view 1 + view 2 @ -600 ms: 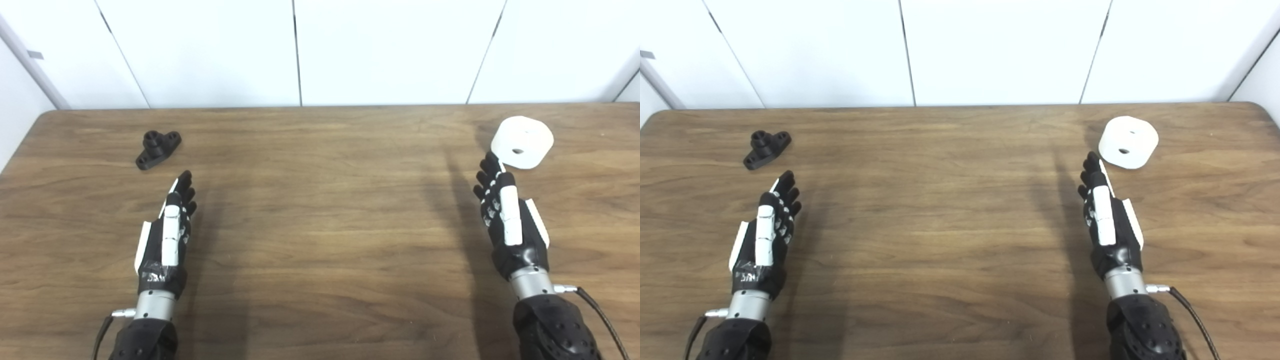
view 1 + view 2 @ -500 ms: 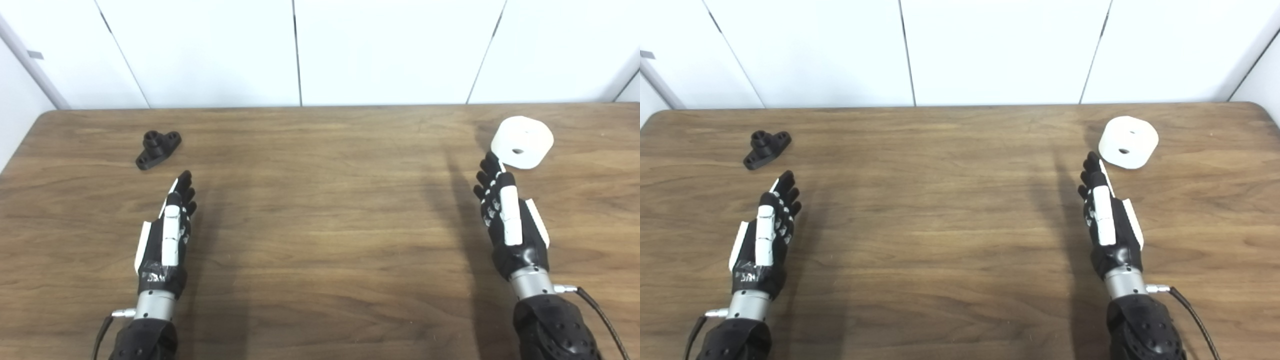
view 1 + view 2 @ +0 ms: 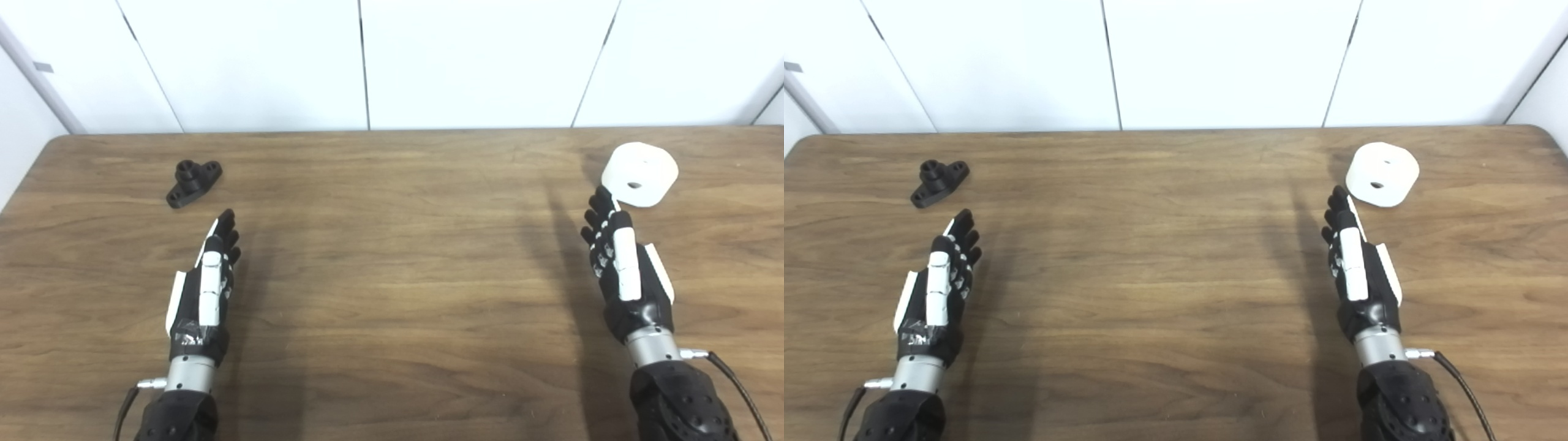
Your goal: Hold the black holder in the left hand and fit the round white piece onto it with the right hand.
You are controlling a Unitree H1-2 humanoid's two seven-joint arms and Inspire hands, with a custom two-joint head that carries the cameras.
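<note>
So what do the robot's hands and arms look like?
Both the left hand and the right hand are black with white plates. Each has a shiny silver wrist, a black textured forearm and a thin black cable. The left hand has tape near its wrist.

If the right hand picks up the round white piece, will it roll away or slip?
The round white piece lies flat on the table, so it probably will not roll unless it is tipped onto its curved side. It looks stiff and smooth, so the open right hand may slip on it. Its weight cannot be judged.
</note>
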